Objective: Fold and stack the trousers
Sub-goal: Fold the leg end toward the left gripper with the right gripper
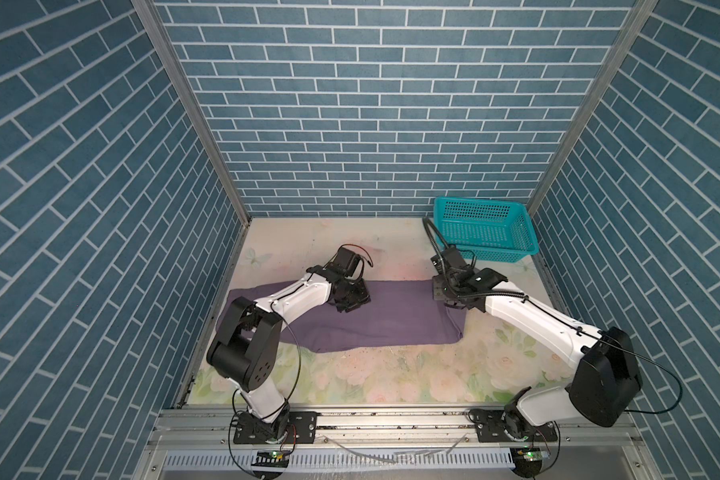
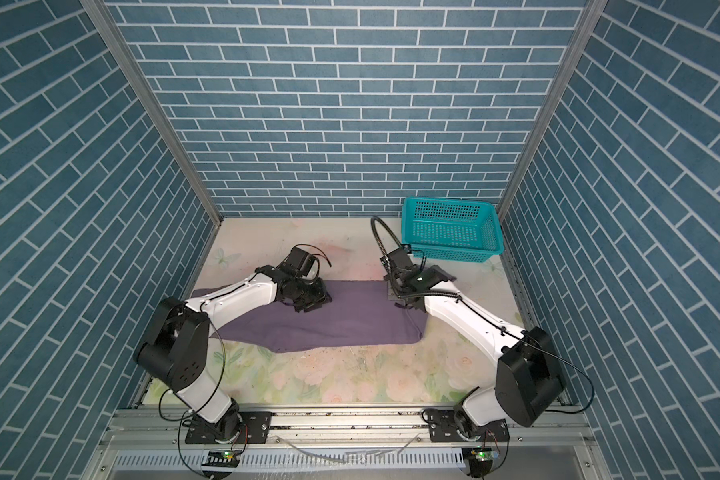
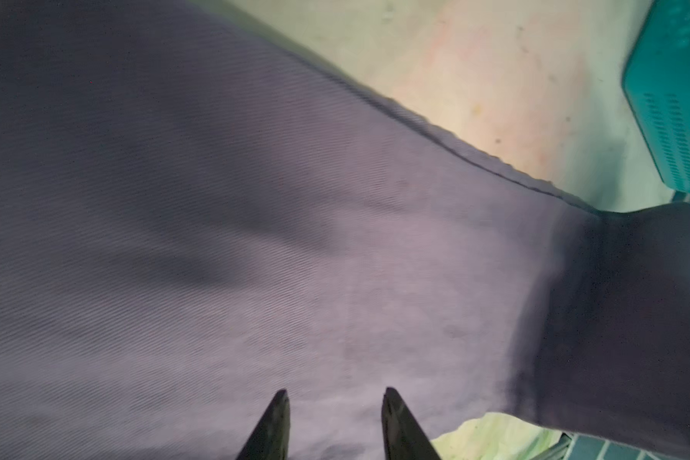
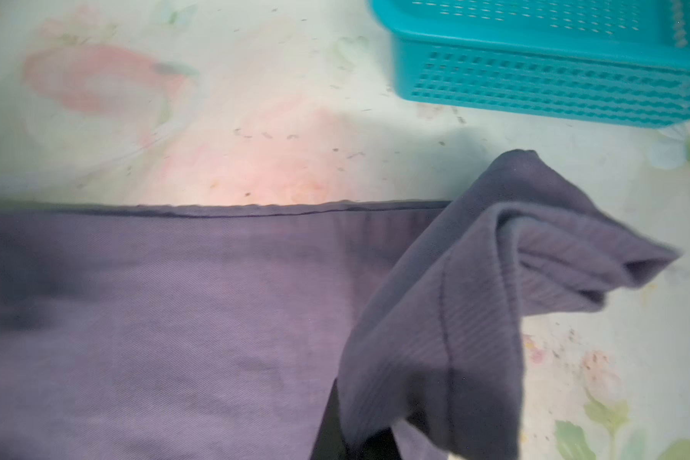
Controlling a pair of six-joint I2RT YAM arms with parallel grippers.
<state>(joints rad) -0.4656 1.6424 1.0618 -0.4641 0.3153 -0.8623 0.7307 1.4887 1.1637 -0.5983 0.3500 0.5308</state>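
The muted-purple trousers (image 1: pixel 391 322) (image 2: pixel 350 322) lie flat in a long band across the middle of the table. My left gripper (image 1: pixel 352 306) (image 2: pixel 312 306) hovers over their left-middle part. In the left wrist view its two dark fingertips (image 3: pixel 283 398) stand apart above the fabric (image 3: pixel 295 239), open, with nothing between them. My right gripper (image 1: pixel 454 305) (image 2: pixel 404 305) is at the trousers' right end, shut on a bunched, lifted flap of the cloth (image 4: pixel 494 278). The fabric hides most of the right gripper (image 4: pixel 359 442) in the right wrist view.
A teal mesh basket (image 1: pixel 483 232) (image 2: pixel 449 232) (image 4: pixel 554 79) stands at the back right corner, just behind the right wrist. The floral table cover (image 1: pixel 391 374) shows in front of the trousers. Blue brick walls close in three sides.
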